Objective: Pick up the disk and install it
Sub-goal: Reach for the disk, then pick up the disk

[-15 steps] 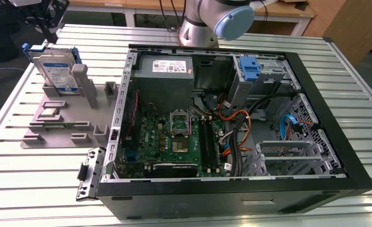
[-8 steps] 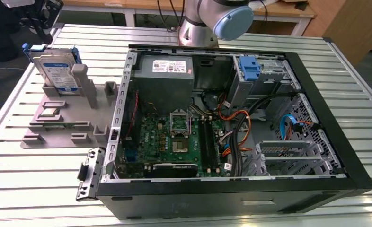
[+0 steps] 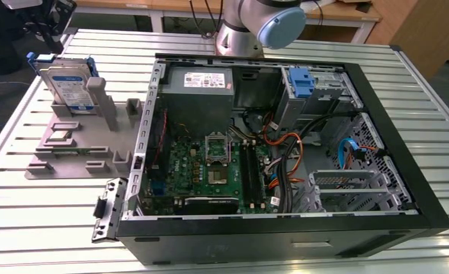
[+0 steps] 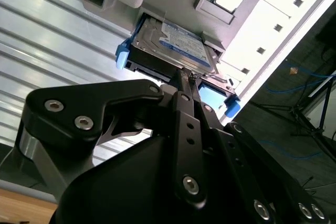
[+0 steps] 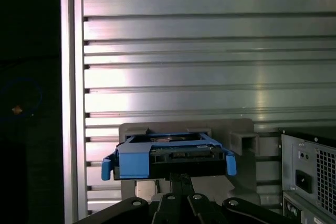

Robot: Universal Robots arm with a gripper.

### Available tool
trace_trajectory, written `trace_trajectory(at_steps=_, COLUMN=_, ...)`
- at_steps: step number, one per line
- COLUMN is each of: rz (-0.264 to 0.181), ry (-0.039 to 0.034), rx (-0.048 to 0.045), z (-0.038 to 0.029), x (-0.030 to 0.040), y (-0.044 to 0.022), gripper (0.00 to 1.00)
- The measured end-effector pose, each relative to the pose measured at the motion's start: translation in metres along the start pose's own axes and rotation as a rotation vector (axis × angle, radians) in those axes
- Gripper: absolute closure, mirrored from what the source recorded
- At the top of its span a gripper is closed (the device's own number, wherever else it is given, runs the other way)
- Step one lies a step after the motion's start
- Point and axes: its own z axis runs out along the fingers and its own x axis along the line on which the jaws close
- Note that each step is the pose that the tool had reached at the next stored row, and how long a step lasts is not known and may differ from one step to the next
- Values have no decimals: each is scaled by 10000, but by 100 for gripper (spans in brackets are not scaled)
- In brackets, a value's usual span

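1. The gripper is narrow: in both wrist views its two fingers are drawn together with almost no gap.
2. Its tips are just at the near edge of the disk. Whether they touch it I cannot tell.
3. In the first wrist view the gripper is centred on the blue carrier end of the disk.
4. The disk stands on edge in a grey holder, at the far corner of the table, on the exterior view's left.
5. A grey post of the holder stands against the disk's labelled face.
6. The open computer case lies beside the holder, on the exterior view's right. Its side wall stands between the disk and the interior.
7. Inside the case are the grey power supply, the motherboard and a blue bracket on the drive cage.
8. The arm's base rises behind the case.
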Motion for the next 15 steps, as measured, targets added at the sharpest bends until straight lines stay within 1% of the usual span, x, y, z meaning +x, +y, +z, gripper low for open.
trace_trajectory(at_steps=15, rz=-17, ry=0, rx=-1, z=-23, x=0, y=1, gripper=89)
